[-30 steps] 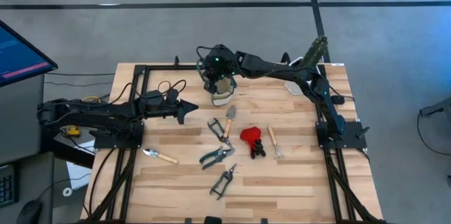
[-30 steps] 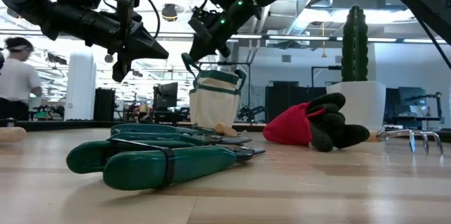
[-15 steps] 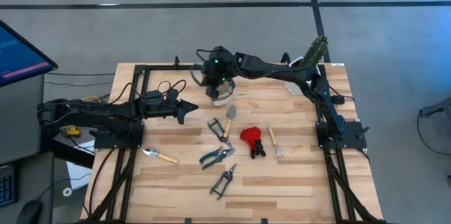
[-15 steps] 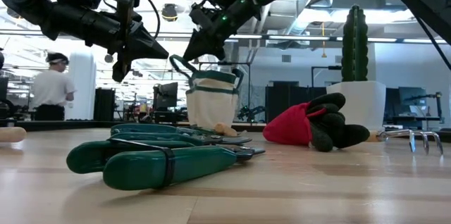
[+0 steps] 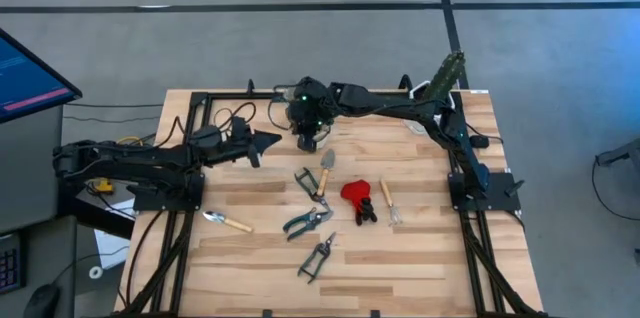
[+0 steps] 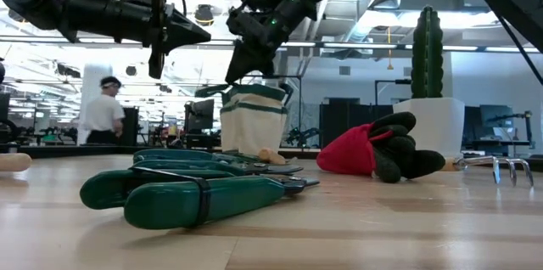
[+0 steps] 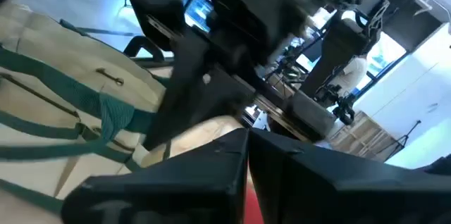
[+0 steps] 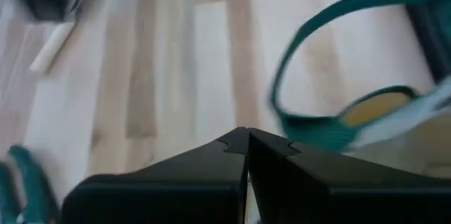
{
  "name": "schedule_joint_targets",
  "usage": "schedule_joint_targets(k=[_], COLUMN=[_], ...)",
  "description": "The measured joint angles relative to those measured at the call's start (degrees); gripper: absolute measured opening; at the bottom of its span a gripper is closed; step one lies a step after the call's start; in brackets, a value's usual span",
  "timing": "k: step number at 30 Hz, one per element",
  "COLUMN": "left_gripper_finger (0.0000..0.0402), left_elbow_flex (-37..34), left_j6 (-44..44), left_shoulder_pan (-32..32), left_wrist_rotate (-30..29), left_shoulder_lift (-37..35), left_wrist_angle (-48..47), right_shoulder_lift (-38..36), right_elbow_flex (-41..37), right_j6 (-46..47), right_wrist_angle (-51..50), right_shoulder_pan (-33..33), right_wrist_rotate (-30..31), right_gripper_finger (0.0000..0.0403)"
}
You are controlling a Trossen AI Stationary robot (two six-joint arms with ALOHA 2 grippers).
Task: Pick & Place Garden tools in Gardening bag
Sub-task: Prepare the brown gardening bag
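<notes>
Cream cloth bag (image 6: 253, 121), pale smooth wooden table (image 5: 420, 248)

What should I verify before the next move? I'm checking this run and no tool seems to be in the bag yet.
1. Gardening bag upright on the table: ok, it stands in the low view.
2. Bag mouth clear: not ok, the right gripper hangs over it, hiding it from above.
3. Right gripper empty: ok, fingers shut on nothing; a green handle loop lies ahead of it.
4. Left gripper empty: ok, shut, beside the bag.
5. Tools reachable: ok, the trowel, green-handled shears and red and black glove lie loose on the table.
6. Bag contents: cannot tell.
</notes>
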Motion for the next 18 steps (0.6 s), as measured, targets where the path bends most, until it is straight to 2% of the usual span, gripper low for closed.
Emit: schedule_joint_targets(k=[10,18], left_gripper_finger=[0.0002,0.0002], left_elbow_flex=[0.0,0.0], left_j6=[0.17,0.17], left_shoulder_pan=[0.02,0.02], left_wrist_rotate=[-0.9,-0.87], left_shoulder_lift=[0.0,0.02], left_wrist_angle=[-0.11,-0.13], right_shoulder_lift=[0.02,-1.19], right_elbow_flex=[0.0,0.9], right_j6=[-1.14,-1.17], right_wrist_angle=[-4.54,-16.39], right_shoulder_pan=[1.28,2.17], right_wrist_rotate=[-0.02,-0.36], right_gripper_finger=[0.0,0.0])
